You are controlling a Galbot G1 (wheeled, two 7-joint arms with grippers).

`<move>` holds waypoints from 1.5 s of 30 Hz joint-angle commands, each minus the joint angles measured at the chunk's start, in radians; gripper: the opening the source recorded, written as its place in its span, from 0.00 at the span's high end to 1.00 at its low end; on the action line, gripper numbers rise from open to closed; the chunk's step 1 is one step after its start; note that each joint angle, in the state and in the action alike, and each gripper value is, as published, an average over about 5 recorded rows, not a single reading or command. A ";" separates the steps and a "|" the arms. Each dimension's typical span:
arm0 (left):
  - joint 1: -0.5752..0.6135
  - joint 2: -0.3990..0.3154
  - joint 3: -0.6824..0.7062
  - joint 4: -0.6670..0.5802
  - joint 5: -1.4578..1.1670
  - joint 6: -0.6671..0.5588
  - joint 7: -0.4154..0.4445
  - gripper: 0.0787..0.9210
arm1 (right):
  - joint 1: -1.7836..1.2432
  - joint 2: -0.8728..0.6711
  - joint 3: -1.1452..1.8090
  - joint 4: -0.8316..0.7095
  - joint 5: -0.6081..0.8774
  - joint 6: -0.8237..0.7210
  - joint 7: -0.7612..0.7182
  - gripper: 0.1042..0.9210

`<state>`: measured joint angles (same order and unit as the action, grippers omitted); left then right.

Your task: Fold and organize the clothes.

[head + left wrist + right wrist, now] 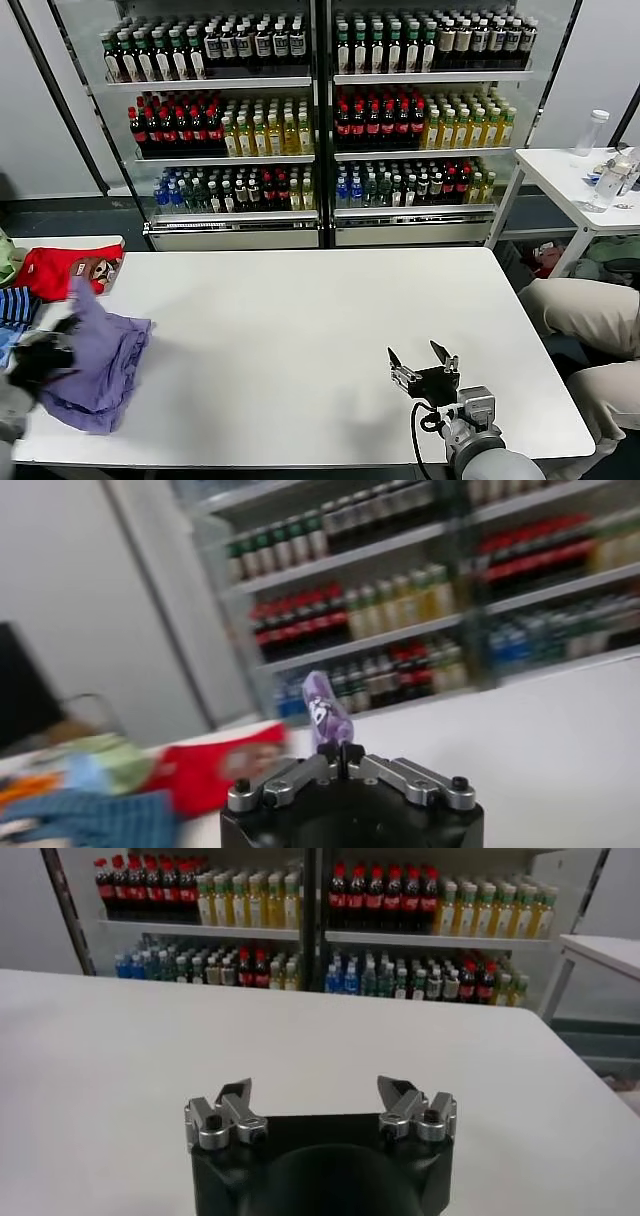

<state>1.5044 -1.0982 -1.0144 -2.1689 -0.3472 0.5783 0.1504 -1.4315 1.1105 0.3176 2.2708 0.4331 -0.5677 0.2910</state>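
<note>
**Lavender T-shirt pinched at the table's left edge**

The lavender T-shirt (100, 365) is seen crumpled at the left end of the white table (320, 340), beside a red garment (62, 268). A fold of it is pinched between the pressed-together jaws of the left gripper (343, 752). The right gripper (423, 361) is held over the table's near right part, jaws spread and empty.

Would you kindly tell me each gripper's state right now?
Left gripper: shut on the lavender T-shirt.
Right gripper: open, holding nothing.
</note>
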 commanded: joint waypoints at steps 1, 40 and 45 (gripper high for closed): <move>-0.013 -0.400 0.809 -0.140 0.175 0.003 -0.122 0.99 | -0.025 0.013 0.000 0.006 -0.015 0.000 0.000 0.12; -0.067 -0.226 0.277 0.076 0.451 -0.467 -0.072 0.12 | 0.228 0.198 -0.425 -0.241 0.173 -0.010 0.061 0.12; -0.054 -0.228 0.285 0.088 0.450 -0.476 -0.078 0.12 | 0.235 0.211 -0.436 -0.271 0.202 -0.011 0.103 0.12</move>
<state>1.4263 -1.3467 -0.6677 -2.1121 0.0648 0.1568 0.0626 -1.2360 1.2653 0.0062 2.0738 0.5689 -0.5733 0.3370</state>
